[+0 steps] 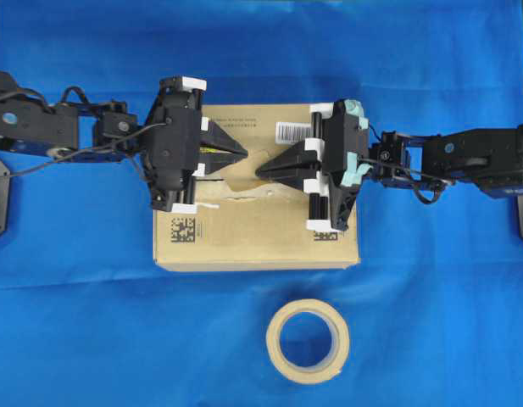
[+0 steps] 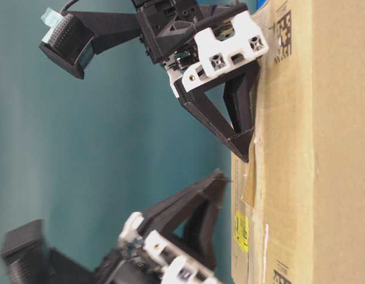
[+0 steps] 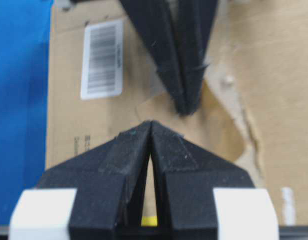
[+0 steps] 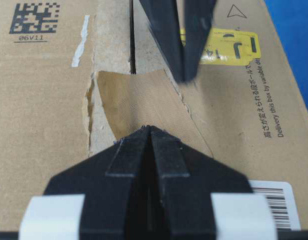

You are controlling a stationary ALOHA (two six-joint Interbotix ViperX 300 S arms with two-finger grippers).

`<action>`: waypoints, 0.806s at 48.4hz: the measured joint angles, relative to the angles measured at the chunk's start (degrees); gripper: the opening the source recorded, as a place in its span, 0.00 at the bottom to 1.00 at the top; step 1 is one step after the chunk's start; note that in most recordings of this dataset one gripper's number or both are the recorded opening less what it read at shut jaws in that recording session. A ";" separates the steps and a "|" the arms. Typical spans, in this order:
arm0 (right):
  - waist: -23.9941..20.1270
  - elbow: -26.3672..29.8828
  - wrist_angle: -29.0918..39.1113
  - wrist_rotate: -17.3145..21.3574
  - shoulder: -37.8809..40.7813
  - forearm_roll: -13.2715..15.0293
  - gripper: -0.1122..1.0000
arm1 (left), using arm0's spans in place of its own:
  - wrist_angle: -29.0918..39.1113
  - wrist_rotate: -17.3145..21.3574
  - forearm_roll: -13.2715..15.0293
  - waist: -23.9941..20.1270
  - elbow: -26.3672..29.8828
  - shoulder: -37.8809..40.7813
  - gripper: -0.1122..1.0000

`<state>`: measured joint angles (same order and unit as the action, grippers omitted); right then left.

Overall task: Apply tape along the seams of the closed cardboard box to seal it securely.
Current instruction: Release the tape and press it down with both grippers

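From the overhead view we saw the cardboard box lying flat on the blue worktop, with a beige tape roll on the cloth just in front of it. The left gripper and the right gripper were almost tip to tip over the middle of the box top, both clenched to a point and neither grasping anything we could see. Between them lay the tape, a tan patch on the seams with pale torn residue alongside. A white barcode label sat near the far edge and a black matrix code near the front left corner. In the table-level view the scene appeared turned on its side – the box top ran as a vertical face, the right gripper pressed its closed tips against it, while the left gripper stood close to that face, contact unclear. A yellow sticker showed lower on the same face. Through the left wrist camera we saw the left gripper shut, its tips just short of the right gripper, with the tape beneath them and the barcode label beyond. The right wrist camera showed the right gripper shut over the near edge of the tape – the patch lay across the dark seams, and the left gripper came down at its far edge, beside the yellow sticker.
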<state>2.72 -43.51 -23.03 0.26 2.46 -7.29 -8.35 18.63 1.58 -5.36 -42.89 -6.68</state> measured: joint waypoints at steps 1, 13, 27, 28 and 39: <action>0.00 0.00 0.09 0.09 0.00 0.09 0.10 | -0.70 -0.26 0.00 -0.18 -0.09 0.35 0.10; 0.00 -0.09 0.00 0.00 0.00 0.09 0.10 | -6.24 -0.53 0.09 -0.18 -0.18 3.78 0.10; 0.00 -0.09 0.18 -0.35 0.00 0.09 0.10 | -10.28 -0.70 0.26 1.23 -1.23 5.71 0.10; 0.09 -0.09 0.18 -0.35 0.00 0.09 0.10 | -10.72 -0.70 0.35 1.23 -1.23 5.89 0.10; 0.09 -0.09 0.09 -0.44 0.00 0.09 0.10 | -13.71 -2.55 0.35 1.23 -1.49 7.47 0.10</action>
<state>2.81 -43.59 -22.94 -0.18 2.46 -7.21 -22.06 16.08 1.93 -4.13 -44.38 0.79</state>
